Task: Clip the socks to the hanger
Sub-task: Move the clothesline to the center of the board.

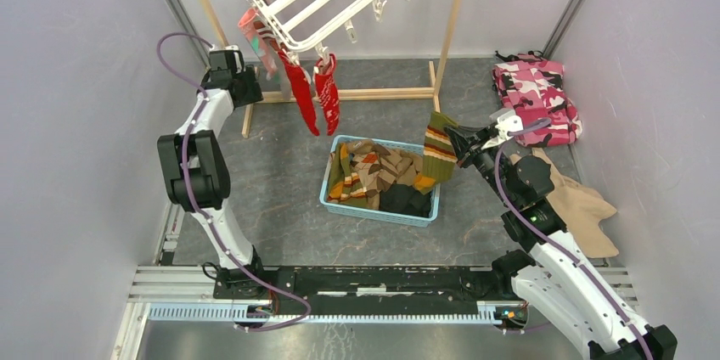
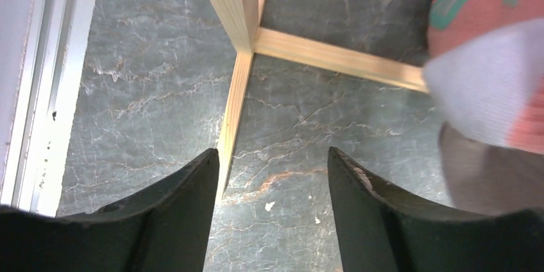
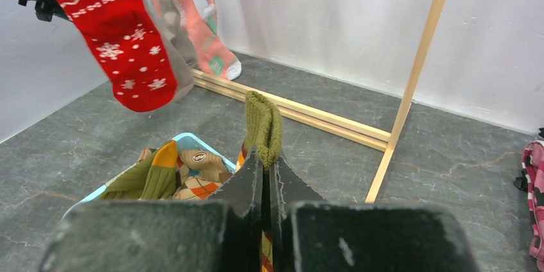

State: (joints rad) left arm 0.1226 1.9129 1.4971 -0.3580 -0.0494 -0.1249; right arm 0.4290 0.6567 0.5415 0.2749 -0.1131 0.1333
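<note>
arm on left point(image 1: 194, 165) raised beside hanger point(image 1: 299, 5), left tool point(image 2: 272, 153) apart — right tool point(image 3: 264, 160) outstretched, clamped on striped sock point(image 3: 263, 121).

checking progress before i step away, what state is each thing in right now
hanger, hanging tilted from the wooden frame
red socks, clipped to the hanger, dangling
coral sock, hanging at the hanger's left corner
striped sock, held up, pinched in the right claw
right claw, shut on the striped sock
left claw, open, empty
basket, holding a pile of socks
camo bag, lying on the floor
beige cloth, lying rumpled
</note>
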